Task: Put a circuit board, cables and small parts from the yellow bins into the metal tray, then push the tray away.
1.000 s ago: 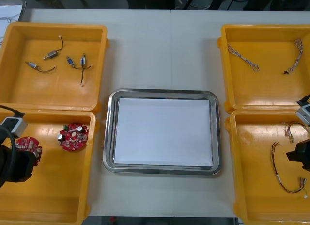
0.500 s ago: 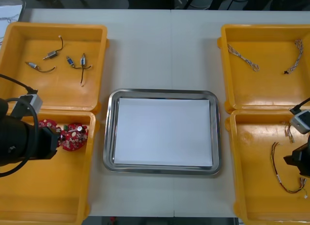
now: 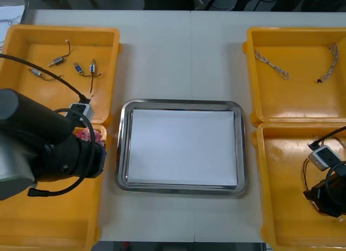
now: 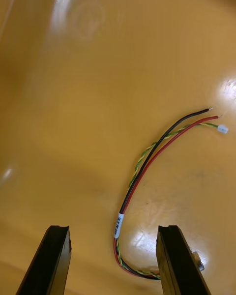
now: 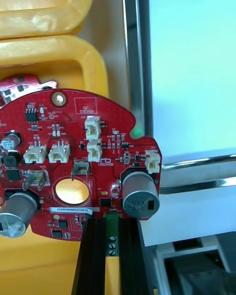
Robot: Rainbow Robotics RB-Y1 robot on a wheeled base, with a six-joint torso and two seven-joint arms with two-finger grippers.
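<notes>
My left gripper is shut on the edge of a round red circuit board and holds it over the rim of the near-left yellow bin, beside the metal tray. A second red board lies in that bin. In the front view the left arm covers the bin, and a bit of red board shows at its edge. My right gripper is open low in the near-right bin, with a black, red and yellow cable between its fingers.
The tray is white inside and sits mid-table. Several small metal parts lie in the far-left bin. Twisted reddish-brown and white cables lie in the far-right bin. Bare table stretches beyond the tray.
My left arm has lifted a red board and swung right, towards the tray. My right arm has moved nearer and lower in the near-right bin, over the cable.
</notes>
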